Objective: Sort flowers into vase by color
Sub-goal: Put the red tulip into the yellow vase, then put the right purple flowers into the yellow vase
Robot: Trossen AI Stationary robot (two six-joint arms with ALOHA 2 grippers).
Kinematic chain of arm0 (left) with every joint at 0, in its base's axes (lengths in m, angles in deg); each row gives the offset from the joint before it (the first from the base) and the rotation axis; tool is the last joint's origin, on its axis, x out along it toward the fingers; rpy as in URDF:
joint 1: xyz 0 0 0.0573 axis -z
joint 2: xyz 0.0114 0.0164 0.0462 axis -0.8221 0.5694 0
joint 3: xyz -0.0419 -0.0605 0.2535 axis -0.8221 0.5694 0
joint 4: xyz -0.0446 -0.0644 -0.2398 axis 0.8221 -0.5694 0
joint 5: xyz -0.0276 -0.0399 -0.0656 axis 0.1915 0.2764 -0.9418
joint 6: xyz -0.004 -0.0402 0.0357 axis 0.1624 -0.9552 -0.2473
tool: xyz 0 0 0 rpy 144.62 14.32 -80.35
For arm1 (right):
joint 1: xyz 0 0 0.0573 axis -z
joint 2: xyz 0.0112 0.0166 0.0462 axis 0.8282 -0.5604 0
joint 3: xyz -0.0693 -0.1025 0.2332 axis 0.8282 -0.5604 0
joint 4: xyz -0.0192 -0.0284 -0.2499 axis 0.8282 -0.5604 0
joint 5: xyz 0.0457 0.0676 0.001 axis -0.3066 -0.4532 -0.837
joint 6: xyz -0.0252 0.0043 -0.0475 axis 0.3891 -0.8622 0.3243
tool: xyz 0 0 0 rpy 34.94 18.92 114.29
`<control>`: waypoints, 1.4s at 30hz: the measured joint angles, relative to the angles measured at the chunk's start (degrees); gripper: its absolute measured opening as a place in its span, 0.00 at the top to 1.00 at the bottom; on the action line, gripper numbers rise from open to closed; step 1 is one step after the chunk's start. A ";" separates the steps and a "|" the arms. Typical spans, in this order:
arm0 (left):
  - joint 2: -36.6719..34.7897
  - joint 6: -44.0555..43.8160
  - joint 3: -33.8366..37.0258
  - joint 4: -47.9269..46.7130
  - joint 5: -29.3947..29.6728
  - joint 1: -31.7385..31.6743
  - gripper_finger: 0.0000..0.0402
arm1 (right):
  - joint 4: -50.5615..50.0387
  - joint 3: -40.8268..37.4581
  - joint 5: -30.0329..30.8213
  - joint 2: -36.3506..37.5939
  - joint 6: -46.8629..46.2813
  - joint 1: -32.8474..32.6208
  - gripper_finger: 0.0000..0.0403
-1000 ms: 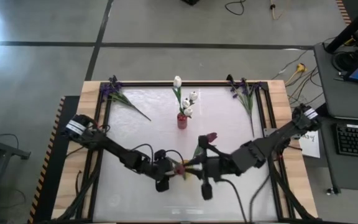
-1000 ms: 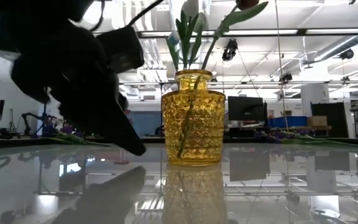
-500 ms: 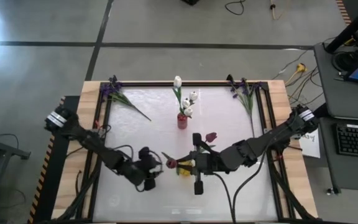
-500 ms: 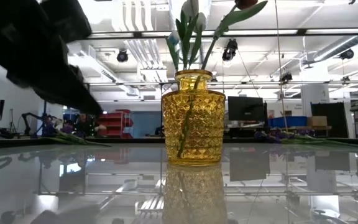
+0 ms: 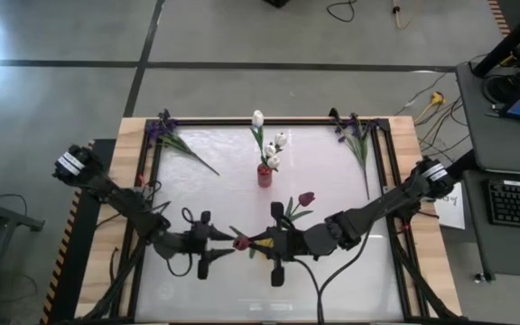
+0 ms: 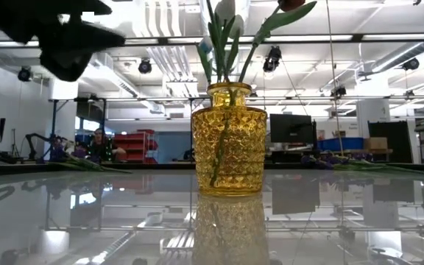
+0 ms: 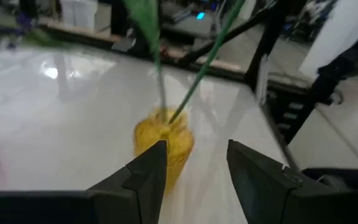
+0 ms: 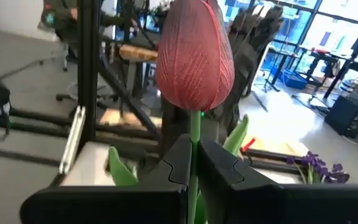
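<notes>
The worktop (image 5: 197, 194) is a glossy white sheet set in a black frame on a pale wooden base. On it, toward the far edge at the middle, stands a small red vase (image 5: 264, 175) holding white tulips (image 5: 269, 144). A purple iris (image 5: 174, 137) lies near the far left corner, its stem running diagonally inward, and more purple irises (image 5: 355, 135) lie near the far right corner. Nearer the front, a yellow cut-glass vase (image 6: 230, 140) stands upright with green stems in it, mirrored in the shiny surface
</notes>
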 joint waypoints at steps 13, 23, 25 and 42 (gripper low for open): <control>-8.97 2.93 1.17 -4.74 3.25 -0.26 0.60 | -0.48 -6.74 1.39 0.95 -5.97 -1.52 0.78; -16.75 0.37 0.41 -19.03 8.52 -0.34 0.60 | -25.07 -6.24 0.94 8.46 -13.72 -5.59 0.52; -17.90 -0.86 0.44 -21.97 10.92 -0.35 0.60 | -33.91 -6.04 -0.38 10.51 -19.11 -6.44 0.50; -18.29 -2.28 0.44 -22.45 7.82 -4.61 0.60 | -66.44 -33.15 11.41 37.53 -66.92 -7.75 0.50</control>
